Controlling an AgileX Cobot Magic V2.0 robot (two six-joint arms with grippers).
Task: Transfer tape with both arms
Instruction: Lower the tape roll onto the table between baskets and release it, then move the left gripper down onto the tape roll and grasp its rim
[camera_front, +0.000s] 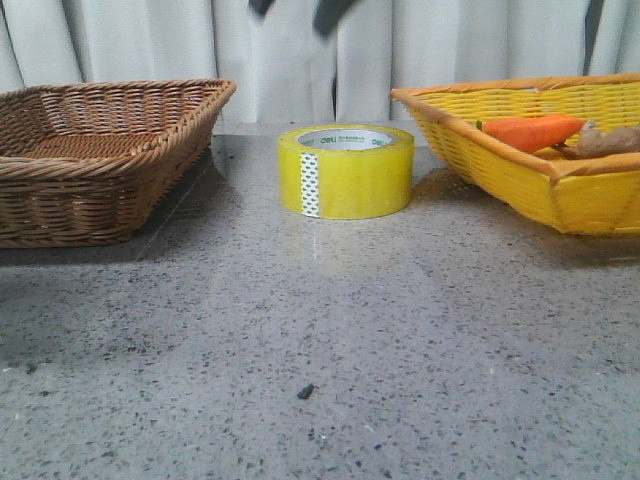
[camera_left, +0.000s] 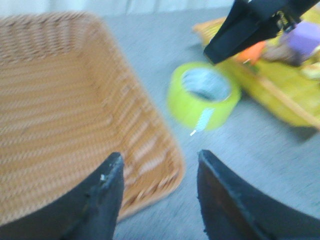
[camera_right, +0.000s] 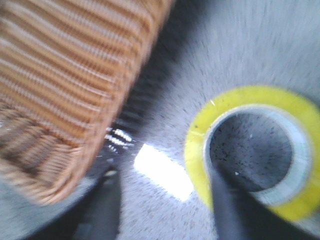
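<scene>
The tape, a wide yellow roll with a white core and a white patterned strip, stands flat on the grey table between two baskets. It also shows in the left wrist view and the right wrist view. My right gripper is open and empty above the tape, with one finger over the roll's near rim. Its fingertips show at the top of the front view and in the left wrist view. My left gripper is open and empty, high above the brown basket's corner, apart from the tape.
A brown wicker basket stands left of the tape, seen also in the left wrist view and the right wrist view. A yellow wicker basket on the right holds an orange carrot and other items. A small dark speck lies on the table.
</scene>
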